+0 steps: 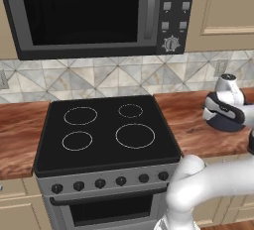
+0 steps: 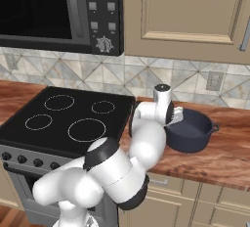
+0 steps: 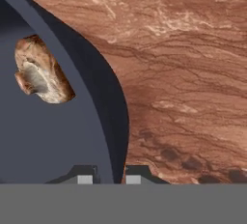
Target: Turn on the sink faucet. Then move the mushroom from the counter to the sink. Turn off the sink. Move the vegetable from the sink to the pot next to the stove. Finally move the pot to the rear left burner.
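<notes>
- The hand (image 3: 106, 178) is seen closed on the rim of the pot (image 2: 191, 132), one finger inside the wall and one outside, so that the thin wall is pinched between them.
- The pot is shown standing on the table (image 2: 229, 157), just right of the stove (image 2: 63, 118) and apart from its edge.
- The mushroom (image 3: 41, 71) is seen lying on the pot's floor, near the wall and clear of the fingers; by that, the vegetable step is judged done.
- The grip is taken at the rim on the stove side, probably so that the pot can be lifted and carried left without the arm being crossed over it.
- The pot's side handle (image 2: 213, 128) is left free, pointing away from the stove.
- The rear left burner (image 1: 80, 115) is seen bare, as are the other three rings; nothing is in the way of the pot's path.
- The last step, moving the pot to that burner, is judged to be just starting: the pot is held but not yet raised.
- A one-sided pinch on the rim may let the pot tilt when it is lifted, and the mushroom could then roll toward the low side.
- The microwave (image 1: 94, 13) hangs over the stove, so a low carry is judged safer.
</notes>
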{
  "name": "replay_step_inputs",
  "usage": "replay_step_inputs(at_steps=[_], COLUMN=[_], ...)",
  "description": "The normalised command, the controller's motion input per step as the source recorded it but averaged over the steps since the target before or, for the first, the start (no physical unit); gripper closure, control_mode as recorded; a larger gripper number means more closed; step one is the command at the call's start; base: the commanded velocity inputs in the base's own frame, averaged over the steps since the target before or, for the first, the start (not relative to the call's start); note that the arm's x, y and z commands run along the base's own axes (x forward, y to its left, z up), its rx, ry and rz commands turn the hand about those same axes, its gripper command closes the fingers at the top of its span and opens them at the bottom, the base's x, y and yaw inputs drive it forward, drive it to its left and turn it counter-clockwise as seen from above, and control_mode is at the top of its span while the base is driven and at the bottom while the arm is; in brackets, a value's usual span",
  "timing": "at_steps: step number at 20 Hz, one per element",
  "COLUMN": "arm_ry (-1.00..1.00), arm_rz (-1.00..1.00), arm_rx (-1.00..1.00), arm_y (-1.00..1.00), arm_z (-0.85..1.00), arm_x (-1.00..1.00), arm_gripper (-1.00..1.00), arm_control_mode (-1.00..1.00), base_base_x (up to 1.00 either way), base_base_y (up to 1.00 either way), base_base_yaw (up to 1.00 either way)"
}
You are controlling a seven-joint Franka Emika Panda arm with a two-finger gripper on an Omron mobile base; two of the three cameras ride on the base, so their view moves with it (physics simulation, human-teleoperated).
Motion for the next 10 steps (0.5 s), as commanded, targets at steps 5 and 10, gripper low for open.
replay_step_inputs(at_steps=[5,10], arm_ry=[0.0,-0.01], arm_rz=[0.05,0.18], arm_rx=[-0.02,-0.03], arm_y=[0.09,0.32], arm_z=[0.36,0.18], arm_x=[-0.4,-0.23], arm_gripper=[1.0,1.0], arm_control_mode=[-1.0,-1.0], base_base_x=[0.0,0.0], base_base_y=[0.0,0.0], base_base_yaw=[0.0,0.0])
